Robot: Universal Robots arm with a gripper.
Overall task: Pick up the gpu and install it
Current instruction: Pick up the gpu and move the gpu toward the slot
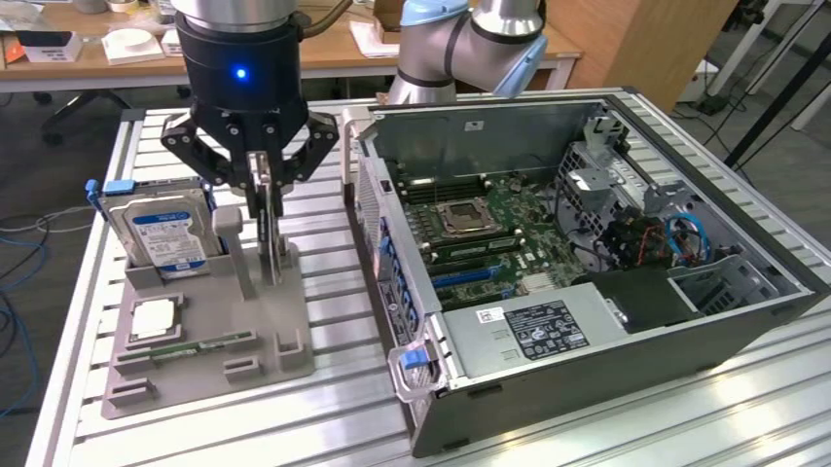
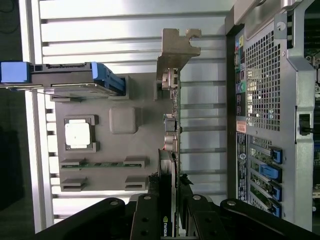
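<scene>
Grip first: my jaws are closed on the gpu (image 1: 267, 219), one side pressed to each flat face at its upper edge, with the card standing on edge between them. It hangs straight down from me over the grey holder (image 1: 279, 321), and its lower edge is at the holder's slot. Whether it sits in the slot or is just clear of it I cannot tell. The wrist view shows the silver bracket (image 2: 176, 50) jutting out at the card's far end.

I judge the card light and stiff but delicate, a board with small parts and a black cooler cover and contacts along the lower edge. The plain upper edge is the place to pinch, firmly enough that the card cannot pivot, and never by the bracket.

The hard drive (image 1: 162, 233) stands upright just beside the card in the holder, and a processor (image 1: 154, 319) lies flat and a memory stick (image 1: 208, 343) stands on its long edge nearer the front. The open computer case (image 1: 585, 360) lies near the holder on the exterior view's right, with its motherboard (image 1: 500, 229) facing up, all on the slatted counter (image 1: 338, 428)
</scene>
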